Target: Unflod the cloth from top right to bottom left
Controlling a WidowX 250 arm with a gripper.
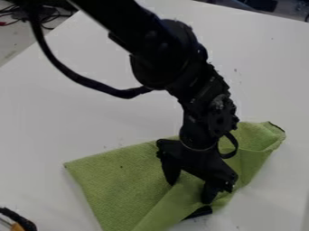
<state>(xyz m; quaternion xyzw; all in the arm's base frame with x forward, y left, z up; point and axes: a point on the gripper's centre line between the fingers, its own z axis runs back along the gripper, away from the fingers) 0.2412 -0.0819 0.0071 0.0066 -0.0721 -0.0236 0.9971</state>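
Camera view: on the table (60, 113), the green cloth (114, 180) spreads from eight o'clock to three o'clock; it should be light and soft. At five o'clock the claw (190, 184) has its fingers apart. The far corner (265, 131), toward three o'clock, seems good to pinch.

green cloth (111, 180), partly folded, diagonal crease, right end rumpled, on white table (60, 113)

Cloth (114, 180) on table (66, 108); object (24, 223) left of cloth; cables (8, 22) behind left, beyond table.
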